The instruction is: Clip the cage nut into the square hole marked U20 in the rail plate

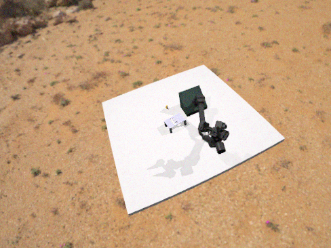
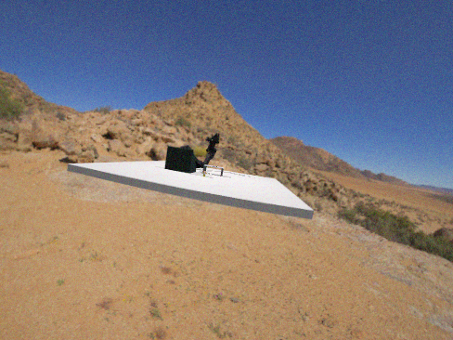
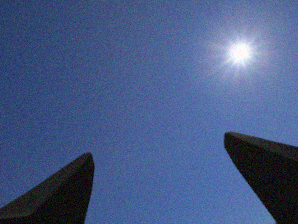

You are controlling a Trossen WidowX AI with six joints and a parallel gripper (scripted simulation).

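In the top view, the rail plate (image 1: 175,120) (image 2: 213,166) stands on short dark legs on the white bench (image 1: 142,152) (image 2: 153,178). Near the plate, apart from it and beyond its upper edge in this picture, is a tiny yellow-and-dark thing, apparently the cage nut (image 1: 166,107) (image 2: 204,175) (too small here to make out its wings). A dark green block (image 1: 190,101) (image 2: 178,159) sits to the picture right of the plate, near it, and the black arm (image 1: 202,115) (image 2: 207,159) stretches from over that block past the plate's right side, with the pincer (image 1: 222,135) (image 2: 213,138) (image 3: 160,149) well apart from the plate.

In the exterior view, the pincer is raised well above the plate, and the nut shows as a yellow speck by the plate's left end (low, at bench level).

In the wrist view, the pincer's two fingers stand wide apart with blue sky between them (the sun glares at upper right).
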